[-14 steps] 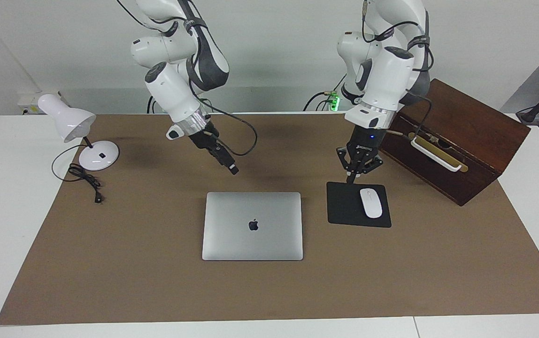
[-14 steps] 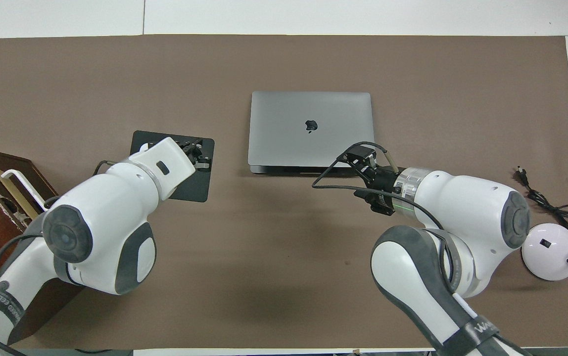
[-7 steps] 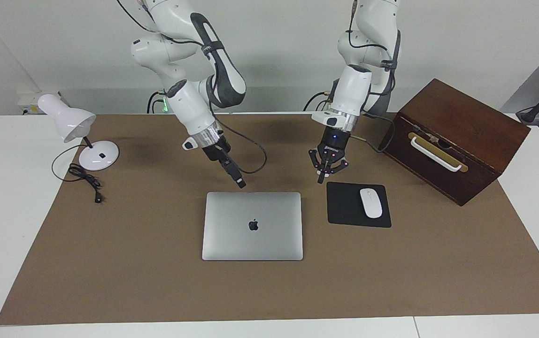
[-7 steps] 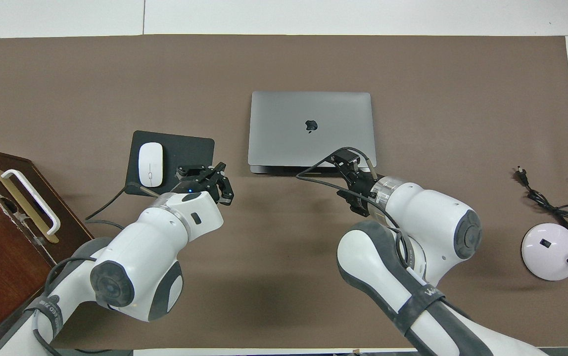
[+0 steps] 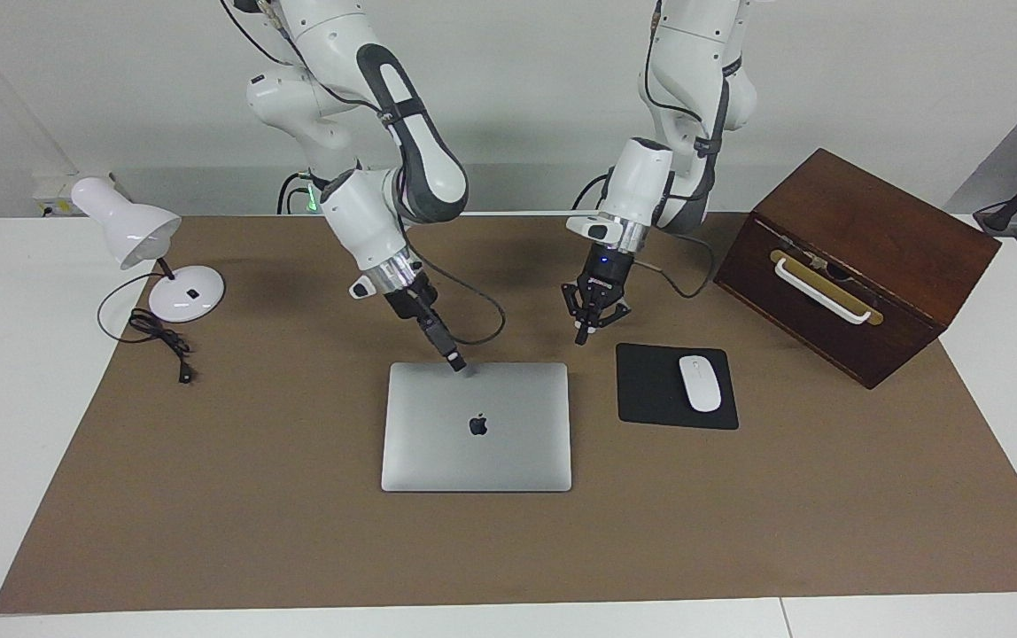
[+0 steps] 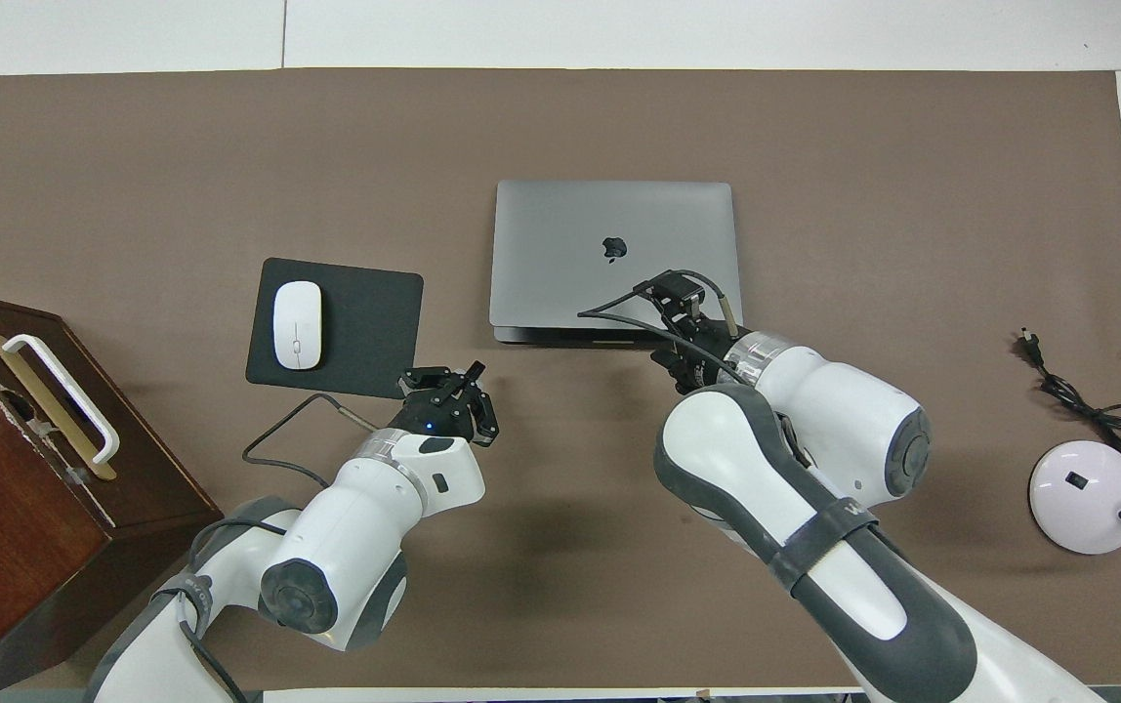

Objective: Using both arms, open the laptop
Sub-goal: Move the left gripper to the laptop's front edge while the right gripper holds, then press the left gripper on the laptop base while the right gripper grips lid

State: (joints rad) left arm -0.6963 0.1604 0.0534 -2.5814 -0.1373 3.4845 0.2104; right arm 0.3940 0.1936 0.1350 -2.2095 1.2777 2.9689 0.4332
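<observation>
Closed laptop (image 5: 477,425) lying flat on the brown mat (image 5: 296,532), beside the mouse pad (image 5: 650,390). Right arm slanting steeply down, its right gripper (image 5: 455,361) (fingers' state cannot be told) at the lid edge nearest the robots. Left arm bent downward, left gripper (image 5: 581,335) pinched closed and empty, over bare mat between laptop and pad.

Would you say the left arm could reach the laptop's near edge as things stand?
Probably yes: the left gripper, shut, hangs over bare mat between the laptop and the mouse pad, nothing lying between it and that edge.
</observation>
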